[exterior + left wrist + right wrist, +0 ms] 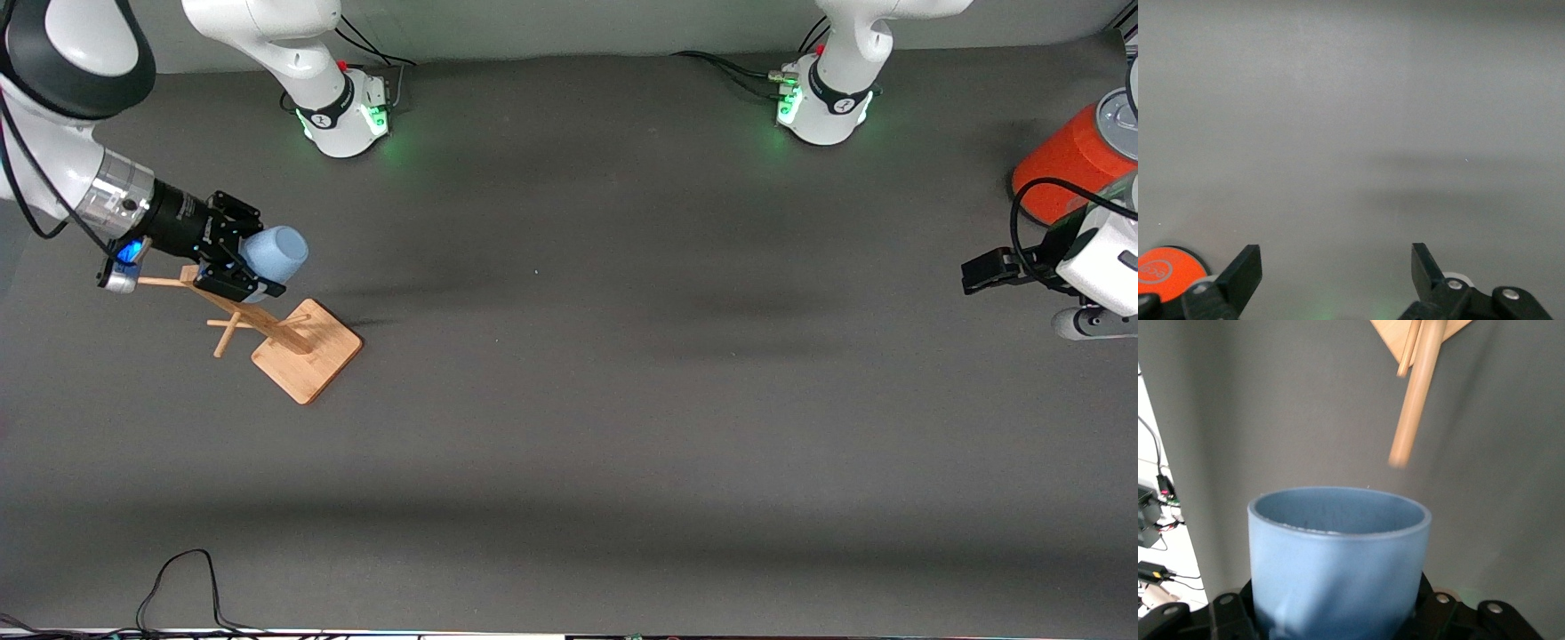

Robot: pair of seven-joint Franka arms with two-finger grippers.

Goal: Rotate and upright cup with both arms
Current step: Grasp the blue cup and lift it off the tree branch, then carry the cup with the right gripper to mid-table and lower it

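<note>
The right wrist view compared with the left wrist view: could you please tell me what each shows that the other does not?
Only the right wrist view shows the light-blue cup gripped in the right hand, its open mouth tilted toward the camera, with the wooden peg rack past its rim. Only the left wrist view shows the left hand, open with nothing in it, and the orange-red can beside it. Both show the bare grey table.

Front view: high, facing both arm bases across the table.
Left wrist view: well above bare table; orange can possibly shared with front view.
Right wrist view: close behind the cup; peg rack shared with front view.
</note>
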